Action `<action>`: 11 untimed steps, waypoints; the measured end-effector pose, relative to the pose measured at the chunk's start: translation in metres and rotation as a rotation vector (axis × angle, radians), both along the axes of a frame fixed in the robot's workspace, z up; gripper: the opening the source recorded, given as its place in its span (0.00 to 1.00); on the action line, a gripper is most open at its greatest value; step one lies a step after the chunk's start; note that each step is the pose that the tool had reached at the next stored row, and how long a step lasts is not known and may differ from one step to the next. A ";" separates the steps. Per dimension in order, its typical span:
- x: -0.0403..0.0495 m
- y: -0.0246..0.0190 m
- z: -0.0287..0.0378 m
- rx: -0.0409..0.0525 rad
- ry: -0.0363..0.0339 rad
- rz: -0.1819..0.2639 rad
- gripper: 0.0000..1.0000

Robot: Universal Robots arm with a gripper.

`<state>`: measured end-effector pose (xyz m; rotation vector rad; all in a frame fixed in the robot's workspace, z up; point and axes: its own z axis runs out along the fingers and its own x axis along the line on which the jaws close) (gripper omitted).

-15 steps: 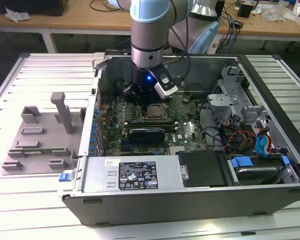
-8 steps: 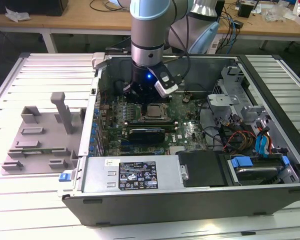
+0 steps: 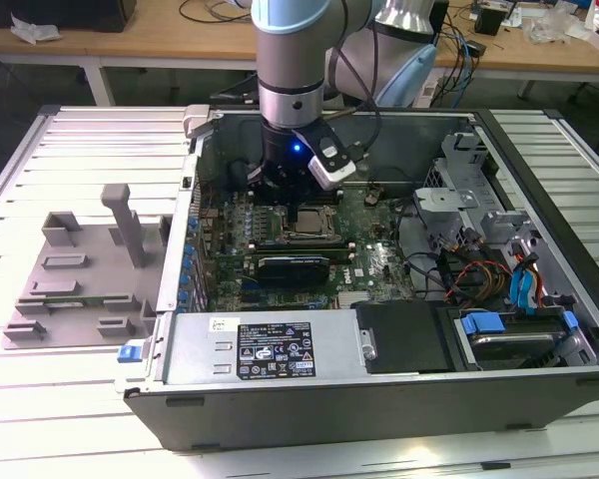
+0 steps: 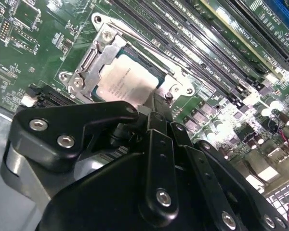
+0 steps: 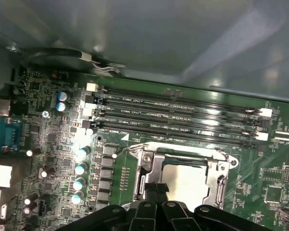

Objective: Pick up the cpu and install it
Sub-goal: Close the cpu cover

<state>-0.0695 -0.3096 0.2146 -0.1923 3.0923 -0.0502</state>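
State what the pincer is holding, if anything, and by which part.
It cannot be told: the pincer is at one edge of the cpu, which lies in the socket.

The chip [image 4: 127, 79] has a pale silver top, and the socket [image 4: 86, 62] around it is shiny grey metal. The board [image 4: 33, 33] is deep green, striped with black memory slots [image 4: 197, 43]. The tool [image 4: 151, 108] is glossy black, the cables [image 3: 524, 284] bright blue and the case [image 3: 379, 409] dark grey.

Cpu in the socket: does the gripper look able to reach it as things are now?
Probably yes. In the second wrist view the gripper hangs right at the edge of the cpu, whose silvery top lies bare inside the metal socket frame; nothing stands between them.
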 end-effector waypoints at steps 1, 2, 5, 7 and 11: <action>-0.0027 0.0000 -0.0014 0.0000 -0.0008 0.000 0.11; -0.0038 0.0000 -0.0043 0.0001 -0.0034 0.000 0.11; -0.0045 -0.0005 -0.0074 0.0001 -0.0073 0.000 0.11; -0.0053 -0.0012 -0.0083 0.0000 -0.0091 0.000 0.11; -0.0068 -0.0012 -0.0106 0.0000 -0.0134 0.000 0.11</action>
